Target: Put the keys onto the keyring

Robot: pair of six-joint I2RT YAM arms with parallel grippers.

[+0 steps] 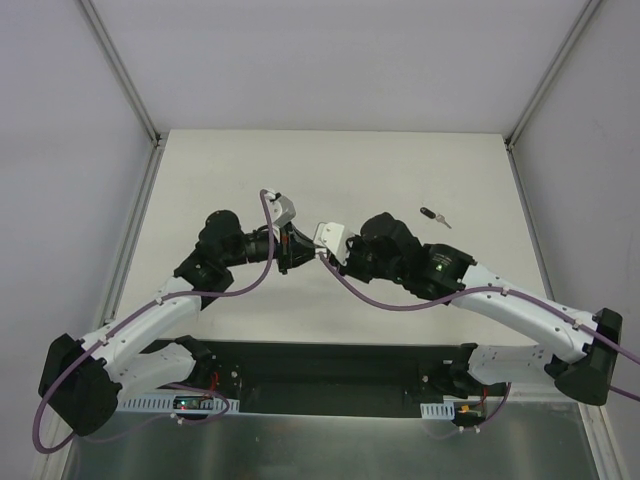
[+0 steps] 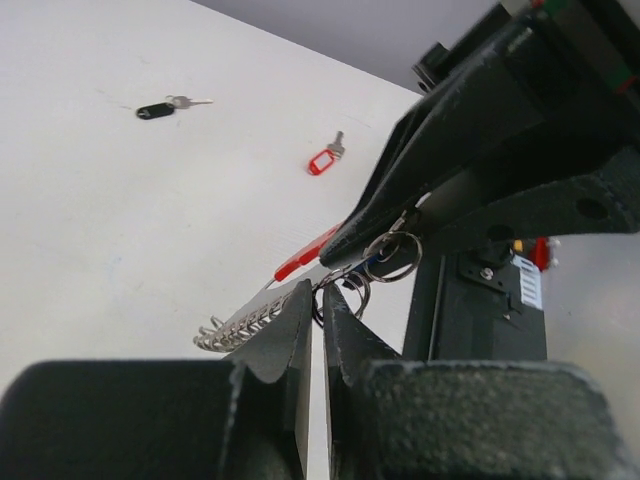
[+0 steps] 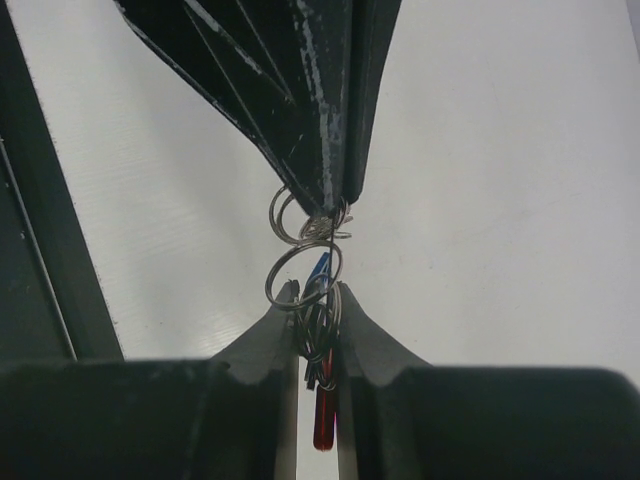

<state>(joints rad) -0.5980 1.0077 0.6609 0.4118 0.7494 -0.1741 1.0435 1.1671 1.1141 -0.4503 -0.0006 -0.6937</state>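
Right wrist view: right end effector [image 3: 318, 292] clamps the keyring [image 3: 322, 425], blue key [image 3: 320, 268] alongside, above the table [image 3: 500, 150]; left end effector [image 3: 332, 208] is pinched shut on the silver rings [image 3: 297, 243]. Best hold both grips firm and feed the key round gently.

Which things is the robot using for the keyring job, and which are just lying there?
In use: keyring, held by both the right end effector and the left end effector; blue-headed key among its rings.
Lying about: black-headed key and red-tagged key, untouched on the table, probably waiting their turn.
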